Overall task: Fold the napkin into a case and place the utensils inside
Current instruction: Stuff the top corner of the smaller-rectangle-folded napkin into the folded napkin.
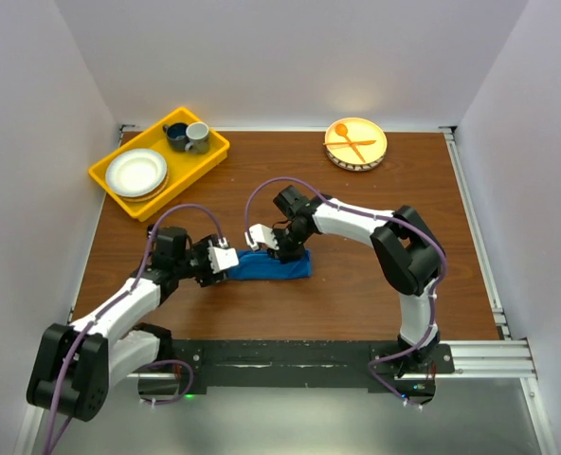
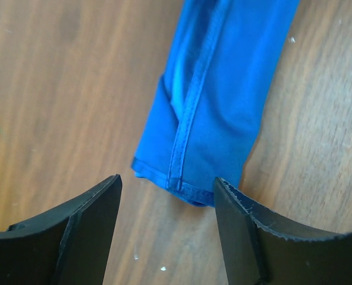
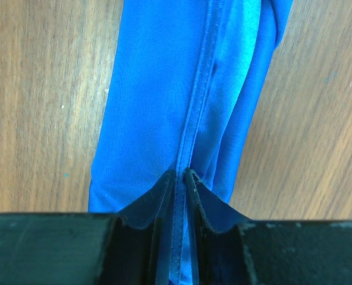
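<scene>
As seen from above, find the bright blue soft cloth napkin folded to a long narrow strip, lying flat on the brown wooden table near its middle, between the two arms. Note the right gripper nearly closed, pinching the stitched hem that runs along the top of the strip. Note the left gripper at the strip's end, jaws standing wide apart, holding nothing.
</scene>
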Controlling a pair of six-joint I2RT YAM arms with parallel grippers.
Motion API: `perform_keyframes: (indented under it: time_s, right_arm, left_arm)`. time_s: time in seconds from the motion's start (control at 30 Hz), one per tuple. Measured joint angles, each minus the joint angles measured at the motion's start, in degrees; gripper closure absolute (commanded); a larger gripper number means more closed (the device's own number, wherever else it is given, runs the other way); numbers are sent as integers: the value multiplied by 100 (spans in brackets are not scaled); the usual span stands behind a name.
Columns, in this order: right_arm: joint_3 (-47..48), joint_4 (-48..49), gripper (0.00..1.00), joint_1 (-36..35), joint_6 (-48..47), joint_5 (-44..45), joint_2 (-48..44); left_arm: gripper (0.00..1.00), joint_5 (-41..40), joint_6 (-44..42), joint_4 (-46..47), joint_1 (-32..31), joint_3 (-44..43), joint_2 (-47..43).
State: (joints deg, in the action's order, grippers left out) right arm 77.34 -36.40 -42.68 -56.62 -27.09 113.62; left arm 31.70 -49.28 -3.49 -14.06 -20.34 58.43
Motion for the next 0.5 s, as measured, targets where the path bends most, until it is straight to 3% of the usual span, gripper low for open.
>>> perform_keyframes:
  time_s: [0.5]
  right_arm:
    - [63, -76, 80, 37, 2, -98, 46]
  left_arm:
    - [33, -212, -103, 297, -170, 0, 39]
